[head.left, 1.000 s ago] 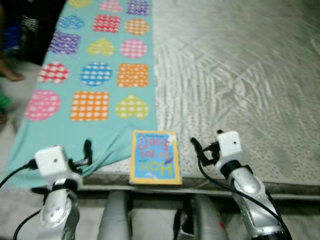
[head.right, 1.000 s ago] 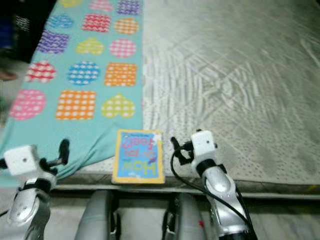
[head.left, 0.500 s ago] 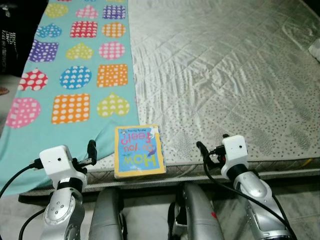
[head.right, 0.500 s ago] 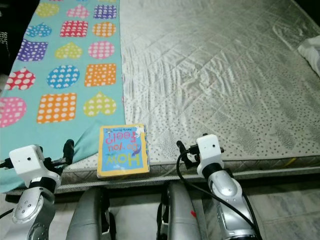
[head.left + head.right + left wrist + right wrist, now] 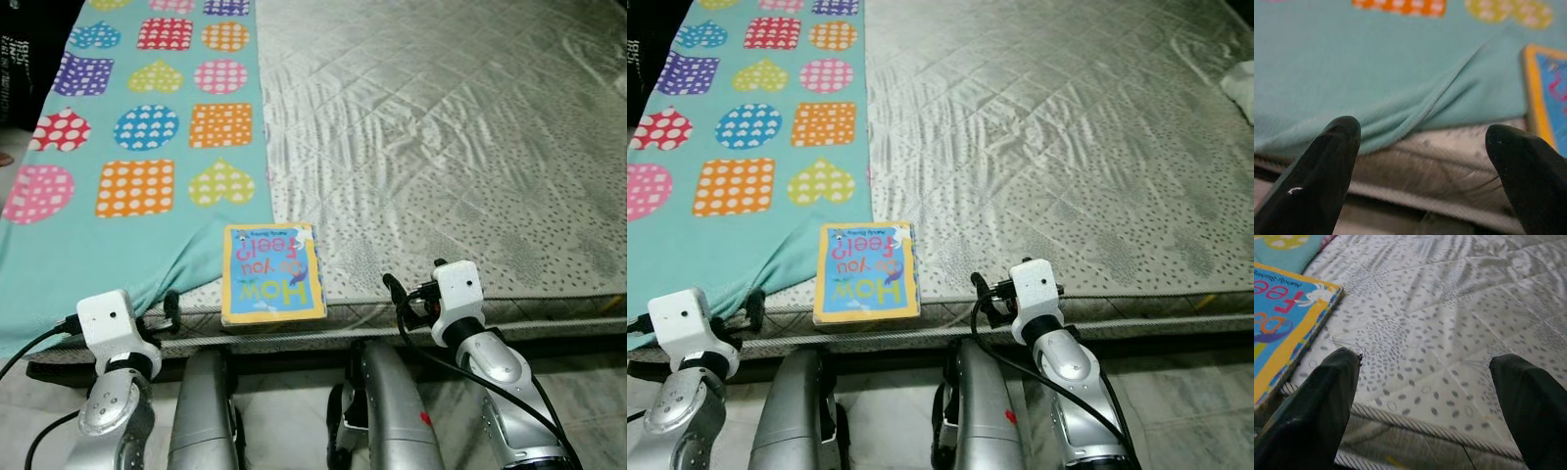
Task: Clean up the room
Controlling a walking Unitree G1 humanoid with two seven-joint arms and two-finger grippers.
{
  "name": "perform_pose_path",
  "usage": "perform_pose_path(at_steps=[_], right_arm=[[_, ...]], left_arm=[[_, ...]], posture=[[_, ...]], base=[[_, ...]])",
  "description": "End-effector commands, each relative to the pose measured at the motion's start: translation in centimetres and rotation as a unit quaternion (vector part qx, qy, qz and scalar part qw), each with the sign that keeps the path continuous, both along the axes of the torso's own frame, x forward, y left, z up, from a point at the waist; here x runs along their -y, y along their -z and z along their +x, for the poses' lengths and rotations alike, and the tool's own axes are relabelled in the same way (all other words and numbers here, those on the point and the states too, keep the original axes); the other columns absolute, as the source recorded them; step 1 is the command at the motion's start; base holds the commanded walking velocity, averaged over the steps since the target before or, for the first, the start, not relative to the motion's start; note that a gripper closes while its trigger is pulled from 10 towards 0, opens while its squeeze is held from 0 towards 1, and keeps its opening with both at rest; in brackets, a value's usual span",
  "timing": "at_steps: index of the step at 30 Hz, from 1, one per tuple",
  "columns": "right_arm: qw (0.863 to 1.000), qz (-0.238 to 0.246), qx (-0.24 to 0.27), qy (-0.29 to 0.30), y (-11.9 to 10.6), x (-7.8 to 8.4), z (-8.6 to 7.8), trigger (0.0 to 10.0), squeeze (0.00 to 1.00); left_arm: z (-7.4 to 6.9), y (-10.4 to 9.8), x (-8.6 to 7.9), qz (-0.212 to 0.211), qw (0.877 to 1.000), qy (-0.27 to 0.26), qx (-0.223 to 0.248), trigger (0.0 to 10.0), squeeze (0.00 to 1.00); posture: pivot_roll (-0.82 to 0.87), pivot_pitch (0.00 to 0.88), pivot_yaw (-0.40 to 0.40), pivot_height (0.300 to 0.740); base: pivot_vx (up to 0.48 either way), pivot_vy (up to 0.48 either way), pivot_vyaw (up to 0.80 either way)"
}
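Observation:
A children's board book (image 5: 272,274) with a yellow border and blue cover lies flat at the near edge of a grey quilted mattress (image 5: 441,147). It touches the hem of a teal blanket (image 5: 118,225) printed with dotted hearts, circles and squares. My left gripper (image 5: 1422,142) is open and hovers at the mattress edge, in front of the blanket's folded corner, left of the book (image 5: 1547,93). My right gripper (image 5: 1425,372) is open too, level with the mattress edge just right of the book (image 5: 1283,318). Neither holds anything.
The mattress side and piping (image 5: 549,305) run across in front of me, with tiled floor (image 5: 588,392) below. My silver legs (image 5: 206,411) stand against the bed. A white cloth (image 5: 1242,78) lies at the far right. Dark furniture (image 5: 20,59) stands beyond the blanket's left side.
The camera has moved, so the whole picture shifted and the blur is gone. My left gripper now sits slightly lower against the mattress edge. The book has not moved.

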State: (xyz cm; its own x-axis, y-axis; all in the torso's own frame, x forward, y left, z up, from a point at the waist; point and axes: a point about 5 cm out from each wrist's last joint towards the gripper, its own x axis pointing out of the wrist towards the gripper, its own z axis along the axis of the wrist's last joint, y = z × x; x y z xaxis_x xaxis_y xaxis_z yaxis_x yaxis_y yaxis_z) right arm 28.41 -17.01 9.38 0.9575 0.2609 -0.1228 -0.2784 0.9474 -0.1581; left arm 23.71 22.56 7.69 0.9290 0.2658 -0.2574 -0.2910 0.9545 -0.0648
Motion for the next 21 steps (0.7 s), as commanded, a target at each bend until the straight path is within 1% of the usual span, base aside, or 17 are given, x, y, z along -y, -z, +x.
perform_pose_path(at_steps=[1, 3, 5, 6, 8, 12, 14, 18, 19, 21], right_arm=[[1.0, 0.0, -0.007, -0.004, 0.2, 0.3, -0.3, 10.0, 0.0], [1.0, -0.004, -0.006, -0.001, 0.2, 0.4, -0.3, 10.0, 0.0], [1.0, -0.011, -0.004, 0.001, 0.1, 0.7, -0.5, 10.0, 0.0], [1.0, -0.015, -0.005, 0.003, 0.1, 0.8, -0.6, 10.0, 0.0], [1.0, -0.018, -0.006, 0.008, 0.0, 1.3, -0.7, 10.0, 0.0], [1.0, -0.02, -0.007, 0.009, 0.1, 1.5, -0.8, 10.0, 0.0], [1.0, -0.02, -0.007, 0.01, 0.1, 1.6, -0.8, 10.0, 0.0], [1.0, -0.023, -0.007, 0.008, 0.0, 1.5, -0.8, 10.0, 0.0], [1.0, -0.025, -0.006, 0.007, -0.1, 1.6, -0.8, 10.0, 0.0], [1.0, -0.029, -0.004, 0.003, -0.2, 1.7, -0.8, 10.0, 0.0]], left_arm=[[0.3, 0.2, -0.6, 0.007, 1.0, -0.002, -0.01, 10.0, 0.0], [0.7, 0.0, -0.6, -0.002, 1.0, 0.003, -0.01, 10.0, 0.0], [1.4, -0.3, -0.3, -0.018, 1.0, 0.022, -0.002, 10.0, 0.0], [1.6, -0.4, -0.1, -0.021, 0.999, 0.026, 0.001, 10.0, 0.0], [2.4, -1.1, 0.5, -0.039, 0.998, 0.05, 0.021, 10.0, 0.0], [2.7, -1.3, 0.6, -0.034, 0.998, 0.055, 0.026, 10.0, 0.0], [2.7, -1.3, 0.7, -0.039, 0.997, 0.055, 0.026, 10.0, 0.0], [2.8, -0.8, 1.0, -0.069, 0.995, 0.076, 0.012, 10.0, 0.0], [3.0, -0.5, 1.3, -0.083, 0.992, 0.09, 0.003, 10.0, 0.0], [3.3, -0.3, 1.5, -0.098, 0.989, 0.108, -0.003, 10.0, 0.0]], posture=[[0.03, 0.285, -0.071, 0.545], [0.03, 0.285, -0.071, 0.53], [0.01, 0.289, -0.075, 0.52], [0.01, 0.289, -0.075, 0.52], [0.0, 0.289, -0.076, 0.52], [0.0, 0.291, -0.077, 0.52], [0.0, 0.291, -0.077, 0.52], [0.0, 0.295, -0.085, 0.52], [0.0, 0.295, -0.087, 0.52], [0.0, 0.293, -0.087, 0.52]], base=[[0.0, 0.0, 0.0], [0.0, 0.0, 0.0], [0.0, 0.0, 0.0], [0.0, 0.0, 0.0], [0.0, 0.0, 0.0], [0.0, 0.0, 0.0], [0.0, 0.0, 0.0], [0.0, 0.0, 0.0], [0.0, 0.0, 0.0], [0.0, 0.0, 0.0]])
